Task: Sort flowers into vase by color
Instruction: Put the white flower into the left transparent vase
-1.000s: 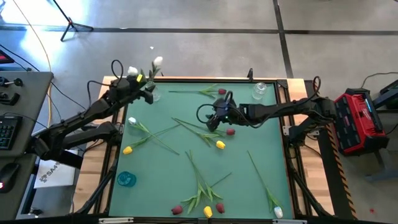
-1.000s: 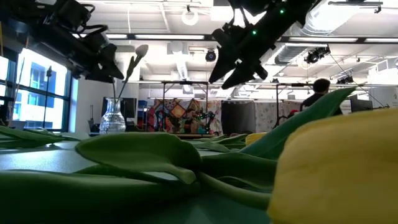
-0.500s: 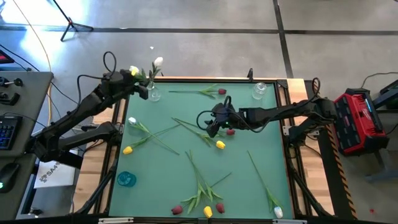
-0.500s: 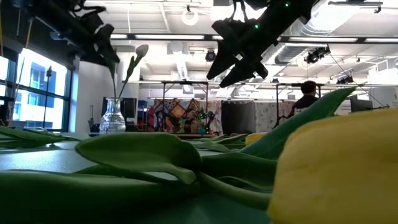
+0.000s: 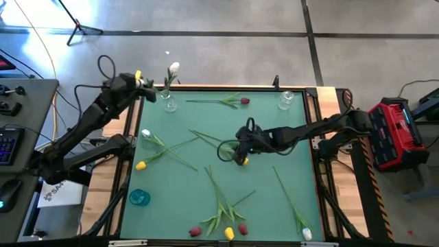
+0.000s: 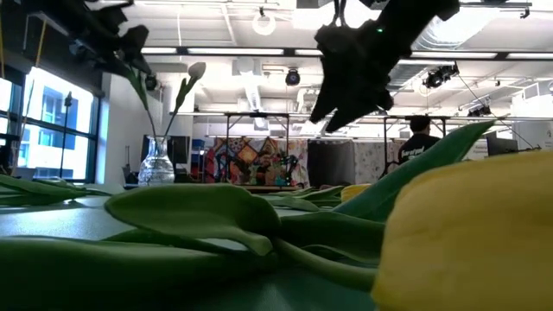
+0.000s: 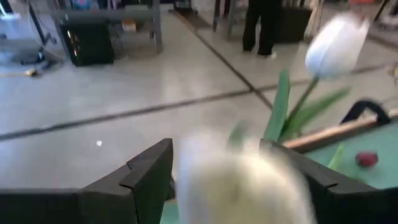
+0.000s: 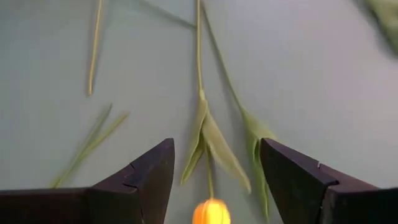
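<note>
A clear glass vase (image 5: pixel 169 104) stands at the table's far left and holds a white tulip (image 5: pixel 173 67). Left of and above the vase, my left gripper (image 5: pixel 141 80) is open, with a second white tulip's blurred head (image 7: pixel 239 183) between its fingers. That tulip's stem (image 6: pixel 143 99) slants down into the vase (image 6: pixel 156 162). Near the table's middle, my right gripper (image 5: pixel 240 155) is open and hangs clear above a yellow tulip's head (image 8: pixel 211 212). The yellow tulip lies flat on the green mat. My left gripper has the white tulip's head (image 7: pixel 239 183) between its open fingers. Blur hides whether either finger touches it. The fingers point nearly level from the table's left, and the tulip's lower stem end stays in the vase.
A second glass vase (image 5: pixel 286 99) stands far right and a blue one (image 5: pixel 139 197) near left. Loose tulips lie across the mat: red (image 5: pixel 245 101), white (image 5: pixel 145 134), yellow (image 5: pixel 140 165), and a cluster (image 5: pixel 221 216) at the near edge. A person (image 6: pixel 421 138) stands beyond the table.
My left gripper has risen and drawn back toward the table's left edge, away from the vase. The tulip's upper stem has tipped left after it, while its lower end stayed in the vase. My right gripper has moved toward the near edge, over the yellow tulip's head.
</note>
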